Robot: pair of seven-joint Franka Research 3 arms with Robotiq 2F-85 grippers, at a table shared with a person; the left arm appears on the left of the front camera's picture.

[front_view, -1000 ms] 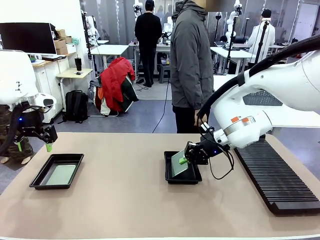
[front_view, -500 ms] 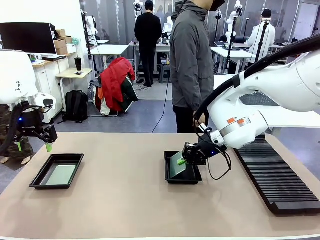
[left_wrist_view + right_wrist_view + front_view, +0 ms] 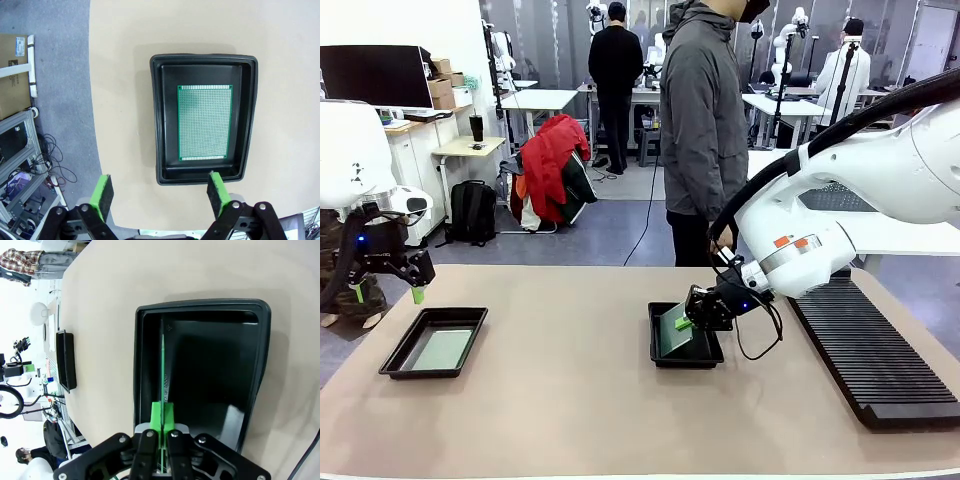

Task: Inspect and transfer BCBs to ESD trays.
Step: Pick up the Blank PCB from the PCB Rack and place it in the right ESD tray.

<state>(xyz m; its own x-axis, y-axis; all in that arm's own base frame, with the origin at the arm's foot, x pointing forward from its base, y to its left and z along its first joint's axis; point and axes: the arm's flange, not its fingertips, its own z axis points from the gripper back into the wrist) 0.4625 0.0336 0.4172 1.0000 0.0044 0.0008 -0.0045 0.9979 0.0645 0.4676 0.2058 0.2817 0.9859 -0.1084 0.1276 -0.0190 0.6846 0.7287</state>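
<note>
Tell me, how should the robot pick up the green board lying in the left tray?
Probably from straight above, pinching one short edge. The board lies flat in the tray, leaving a gap to the wall at the near end, so one finger of the open left gripper might slip in there.

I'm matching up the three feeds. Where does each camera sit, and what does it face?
Front: fixed between the arms, facing the person across the table; both arms show.
Left wrist: above the left tray, looking down on its flat board; open left claw below.
Right wrist: looking along the shut right claw holding an edge-on board in the right tray.
Shared: both trays appear in front too.
</note>
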